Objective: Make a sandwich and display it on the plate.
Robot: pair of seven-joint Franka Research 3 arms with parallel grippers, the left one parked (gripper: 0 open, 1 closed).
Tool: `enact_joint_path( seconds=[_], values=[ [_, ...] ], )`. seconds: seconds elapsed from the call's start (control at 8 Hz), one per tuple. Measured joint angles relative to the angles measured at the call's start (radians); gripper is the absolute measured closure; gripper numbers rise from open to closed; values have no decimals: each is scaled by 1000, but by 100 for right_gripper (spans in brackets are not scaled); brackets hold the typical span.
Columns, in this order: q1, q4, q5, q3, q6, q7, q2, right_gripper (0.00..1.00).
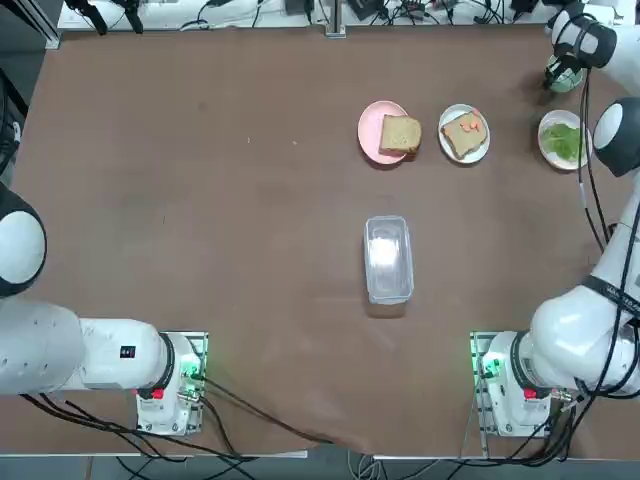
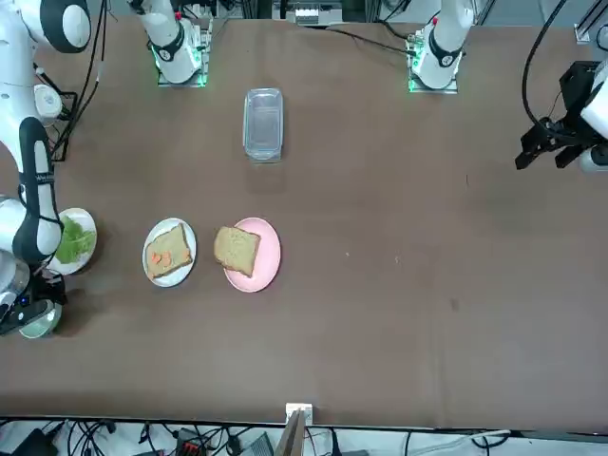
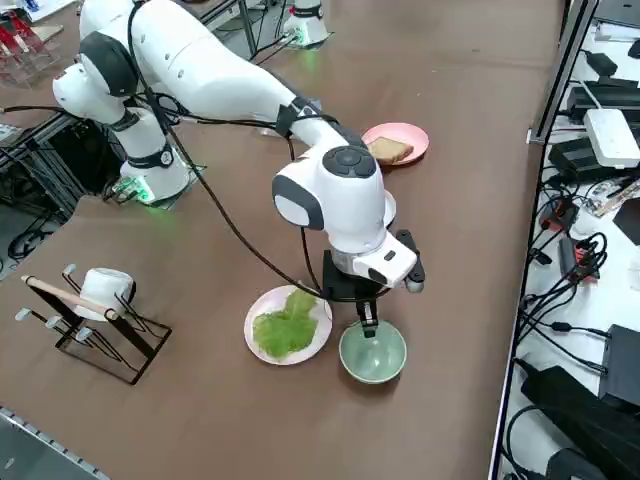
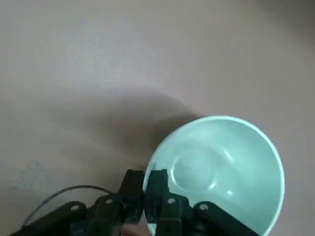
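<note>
1. Closest in, the right gripper (image 4: 145, 189) pinched the near rim of the pale-green bowl (image 4: 224, 172), jaws pressed together on it.
2. Just beside lay the lettuce leaf (image 3: 285, 322) on a white plate (image 3: 256, 313): probably light, floppy, best lifted by an edge.
3. Farther off, topped bread (image 1: 463, 134) rested on the second white plate (image 1: 447, 115).
4. Beyond, another stiff, crumbly-looking slice (image 1: 399, 134) overhung the pink plate (image 1: 372, 128), well apart from the jaws.

even overhead light, soft shadows (wrist view slightly blurred), mild glare on the container (image 1: 388, 258).

The arm hides part of the pale-green bowl (image 1: 565, 78) in the top view.
</note>
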Motion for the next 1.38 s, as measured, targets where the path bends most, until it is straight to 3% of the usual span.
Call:
enact_joint_path(
  seconds=[0.38, 0.75, 1.0, 1.25, 1.38],
  values=[
    [9, 0, 0, 9, 4, 25, 2, 84],
    [19, 8, 0, 10, 8, 27, -3, 33],
    [21, 19, 0, 11, -66, 27, -54, 0],
    [19, 11, 0, 12, -236, 27, -152, 0],
    [12, -33, 0, 10, -268, 27, -200, 1]
  ],
)
